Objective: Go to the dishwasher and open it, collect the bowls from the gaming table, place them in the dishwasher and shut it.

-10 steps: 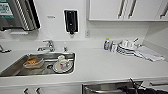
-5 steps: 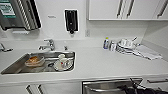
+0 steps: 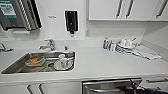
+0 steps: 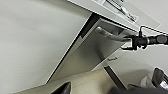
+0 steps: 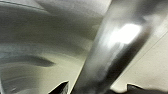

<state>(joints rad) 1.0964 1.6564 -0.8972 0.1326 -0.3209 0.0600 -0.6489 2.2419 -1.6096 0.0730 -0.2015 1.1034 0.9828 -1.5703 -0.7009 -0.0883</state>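
Since the earlier frame we see the dishwasher [image 3: 110, 86] door tilted further out; right gripper [image 4: 130, 43] open around its handle [image 5: 110, 50]; left jaws unreadable

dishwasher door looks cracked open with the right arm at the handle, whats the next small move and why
Probably keep pulling the bar handle outward and down. In the left wrist view the dishwasher door is tilted only partly away from the counter, showing a dark gap along its top edge, and the right end effector sits at the handle's end. The right wrist view shows the handle close up, so contact seems good, though I can't confirm the grip.
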